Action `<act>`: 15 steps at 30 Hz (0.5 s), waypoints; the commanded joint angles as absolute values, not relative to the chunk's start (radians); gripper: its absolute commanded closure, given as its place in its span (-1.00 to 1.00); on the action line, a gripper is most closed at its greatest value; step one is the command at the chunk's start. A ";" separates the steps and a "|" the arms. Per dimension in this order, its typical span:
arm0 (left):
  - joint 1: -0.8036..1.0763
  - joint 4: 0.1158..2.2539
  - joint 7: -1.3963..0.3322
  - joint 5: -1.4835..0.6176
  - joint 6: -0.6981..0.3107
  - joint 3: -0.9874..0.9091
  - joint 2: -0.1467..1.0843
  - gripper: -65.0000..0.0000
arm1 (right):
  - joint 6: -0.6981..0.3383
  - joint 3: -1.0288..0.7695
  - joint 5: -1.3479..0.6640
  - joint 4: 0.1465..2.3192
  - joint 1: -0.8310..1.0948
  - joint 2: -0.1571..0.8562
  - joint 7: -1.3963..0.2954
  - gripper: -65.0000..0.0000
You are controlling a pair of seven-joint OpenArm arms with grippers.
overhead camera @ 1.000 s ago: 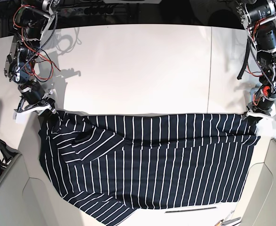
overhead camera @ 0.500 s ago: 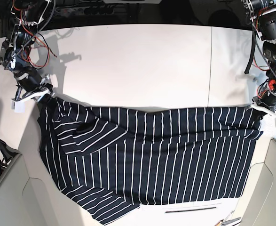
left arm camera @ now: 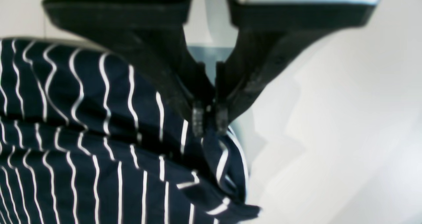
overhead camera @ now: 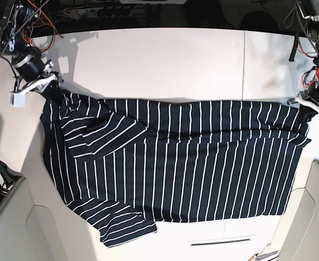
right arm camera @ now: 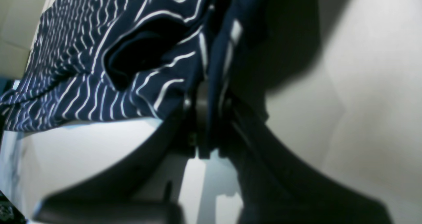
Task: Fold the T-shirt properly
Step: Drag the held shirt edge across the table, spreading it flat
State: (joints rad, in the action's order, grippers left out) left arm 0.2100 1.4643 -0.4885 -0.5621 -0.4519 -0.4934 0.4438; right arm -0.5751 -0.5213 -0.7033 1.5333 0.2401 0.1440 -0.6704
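Where the base view's left edge begins, the right gripper (overhead camera: 49, 82) has its fingers (right arm camera: 201, 118) closed tight on a bunched corner of the T-shirt (overhead camera: 175, 168), the dark navy cloth passing straight between them in the right wrist view, with a dark sleeve opening gaping just beside the grip. From that pinched corner the shirt spreads rightward across the white surface (overhead camera: 164, 60), its thin white stripes running mostly upright over the body and slanting on the sleeve folded across the upper left. A second sleeve pokes out at the lower left, near the surface's front edge. The top edge of the cloth runs nearly straight between the two grippers. At the far right of the base view, the left gripper (overhead camera: 307, 107) is likewise clamped on the opposite corner; in the left wrist view its fingers (left arm camera: 197, 118) meet with only a gathered twist of striped fabric between them, the rest of the shirt lying to the left.
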 commanded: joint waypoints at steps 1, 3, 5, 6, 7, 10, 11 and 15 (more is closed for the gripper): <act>0.228 1.501 -0.469 -0.574 -0.457 -0.506 0.465 1.00 | -0.584 -0.524 -0.723 1.561 0.252 0.155 -0.657 1.00; 0.275 1.534 -0.469 -0.580 -0.457 -0.510 0.465 1.00 | -0.584 -0.524 -0.725 1.577 0.279 0.155 -0.661 1.00; 0.318 1.566 -0.468 -0.580 -0.457 -0.515 0.463 1.00 | -0.584 -0.524 -0.734 1.592 0.305 0.155 -0.669 1.00; 0.338 1.580 -0.468 -0.584 -0.456 -0.517 0.462 1.00 | -0.584 -0.524 -0.745 1.599 0.316 0.155 -0.676 1.00; 0.356 1.595 -0.468 -0.589 -0.456 -0.519 0.462 1.00 | -0.584 -0.525 -0.758 1.604 0.328 0.155 -0.686 1.00; 0.400 1.644 -0.469 -0.594 -0.457 -0.531 0.450 1.00 | -0.585 -0.532 -0.781 1.618 0.361 0.155 -0.698 1.00; 0.413 1.664 -0.469 -0.595 -0.456 -0.543 0.439 1.00 | -0.585 -0.539 -0.785 1.622 0.372 0.155 -0.699 1.00; 0.453 1.728 -0.470 -0.595 -0.457 -0.616 0.387 1.00 | -0.591 -0.593 -0.816 1.636 0.400 0.155 -0.724 1.00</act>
